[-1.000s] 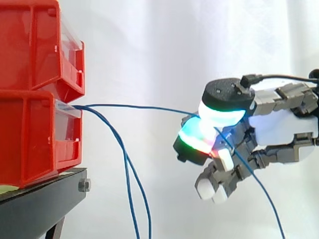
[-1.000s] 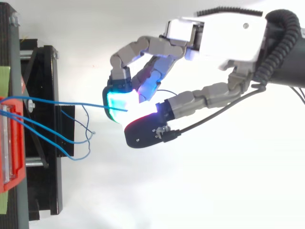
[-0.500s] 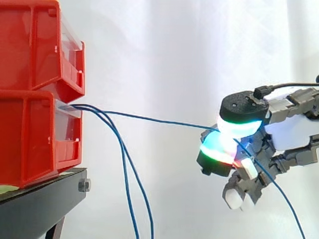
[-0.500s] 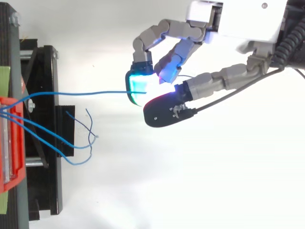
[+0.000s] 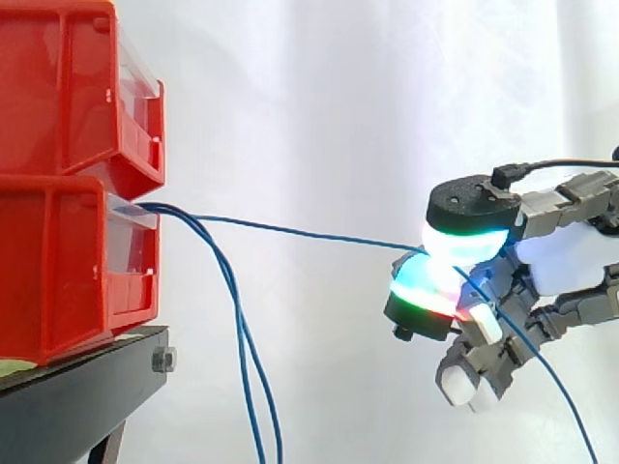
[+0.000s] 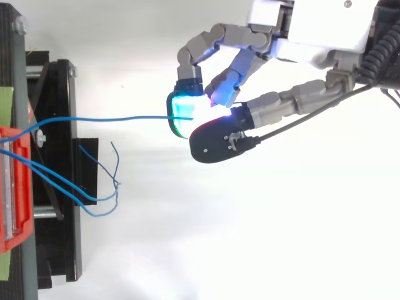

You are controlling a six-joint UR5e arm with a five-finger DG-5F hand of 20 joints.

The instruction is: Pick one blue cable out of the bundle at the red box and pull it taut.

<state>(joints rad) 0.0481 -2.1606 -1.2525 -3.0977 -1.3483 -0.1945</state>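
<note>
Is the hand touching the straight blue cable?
Touching. Side view: the blue cable runs from the red box straight into the hand, pinched between its glowing fingers.

Side camera level, top camera overhead, both seemingly close, sharing hand [image 5: 559, 259]

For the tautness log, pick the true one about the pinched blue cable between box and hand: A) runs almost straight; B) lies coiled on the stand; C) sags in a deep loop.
A: the pinched blue cable runs almost straight from the lower red box to the hand, while the other blue cables droop.
</note>
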